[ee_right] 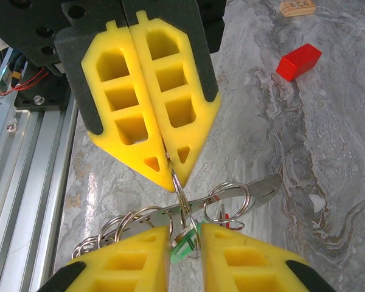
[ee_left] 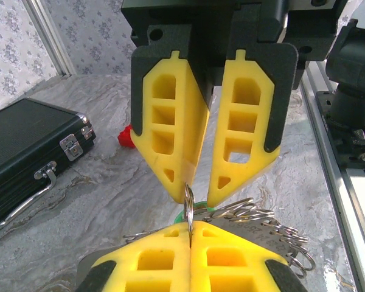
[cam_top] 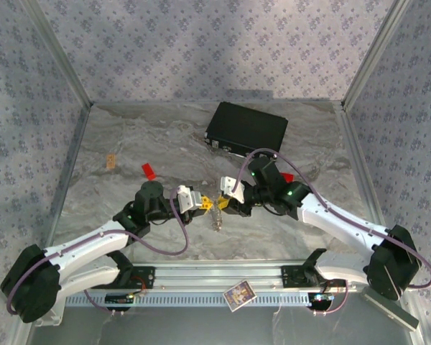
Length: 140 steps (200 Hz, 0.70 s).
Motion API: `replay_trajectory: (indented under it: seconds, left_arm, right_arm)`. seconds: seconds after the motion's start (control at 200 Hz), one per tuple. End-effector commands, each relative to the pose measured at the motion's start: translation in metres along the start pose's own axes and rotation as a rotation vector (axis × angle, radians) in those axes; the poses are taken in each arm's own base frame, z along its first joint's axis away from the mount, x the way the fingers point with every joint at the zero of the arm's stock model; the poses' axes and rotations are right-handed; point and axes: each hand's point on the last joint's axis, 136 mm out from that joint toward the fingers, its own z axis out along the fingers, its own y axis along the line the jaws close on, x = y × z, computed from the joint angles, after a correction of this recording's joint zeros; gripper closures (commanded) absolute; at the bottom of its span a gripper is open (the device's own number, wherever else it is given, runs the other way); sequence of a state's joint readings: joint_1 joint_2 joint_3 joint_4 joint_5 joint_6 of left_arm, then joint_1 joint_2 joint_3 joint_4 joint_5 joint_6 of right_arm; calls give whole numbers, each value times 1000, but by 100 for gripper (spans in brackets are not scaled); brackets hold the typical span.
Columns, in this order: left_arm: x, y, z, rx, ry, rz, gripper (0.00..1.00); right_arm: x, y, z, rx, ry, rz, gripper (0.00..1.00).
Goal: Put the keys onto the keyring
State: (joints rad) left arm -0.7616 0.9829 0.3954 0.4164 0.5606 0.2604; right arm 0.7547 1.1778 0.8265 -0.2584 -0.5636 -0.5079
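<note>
The keyring [ee_right: 228, 204] is a chain of thin silvery rings with a flat metal strip, held well above the table between my two grippers. My left gripper [ee_left: 190, 226] is shut on one upright ring of it, and that grip also shows in the right wrist view [ee_right: 170, 173]. My right gripper [ee_right: 187, 234] faces it tip to tip, its jaws a narrow gap apart. The green key [ee_right: 185, 248] and a ring lie in that gap. A bit of the red key [ee_right: 227, 216] shows behind a ring. From above, both grippers [cam_top: 207, 205] [cam_top: 226, 205] meet at mid-table over the keyring [cam_top: 217, 219].
A black case [cam_top: 246, 129] lies at the back. A red tab [cam_top: 149, 171] sits left of centre, another red piece [cam_top: 287, 177] is by the right arm. A small wooden piece [cam_top: 110, 161] lies far left. A metal rail [cam_top: 215, 277] and a card [cam_top: 238, 295] mark the near edge.
</note>
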Motion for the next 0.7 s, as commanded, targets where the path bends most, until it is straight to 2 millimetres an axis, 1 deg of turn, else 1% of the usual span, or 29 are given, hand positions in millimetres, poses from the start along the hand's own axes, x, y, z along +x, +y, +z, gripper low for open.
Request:
replay_trajectory:
  seconds: [0.0,0.075,0.16,0.31,0.46,0.59,0.695]
  left_arm:
    - [-15,-3,-1,19,-57,27,100]
    - [-16,-4,-1,21,-60,30,100]
    - [-17,-4,-1,24,-63,33,100]
    - [-20,-5,-1,33,-78,37,100]
    - [-20,-5,-1,32,-76,43,100]
    - [-19,-5,0,34,-73,41,100]
    - [-19,-5,0,37,-73,38,100]
  right_arm:
    - [-3,-1,-6,11,-1,0,85]
    - [-3,-2,-6,16,1,0,90]
    - [2,-4,-3,27,24,5,93]
    - [13,-4,6,4,58,25,94]
    - [6,-1,5,-9,35,19,87]
    - [0,-1,-1,10,9,4,72]
    - [-7,3,-5,-1,-28,-4,69]
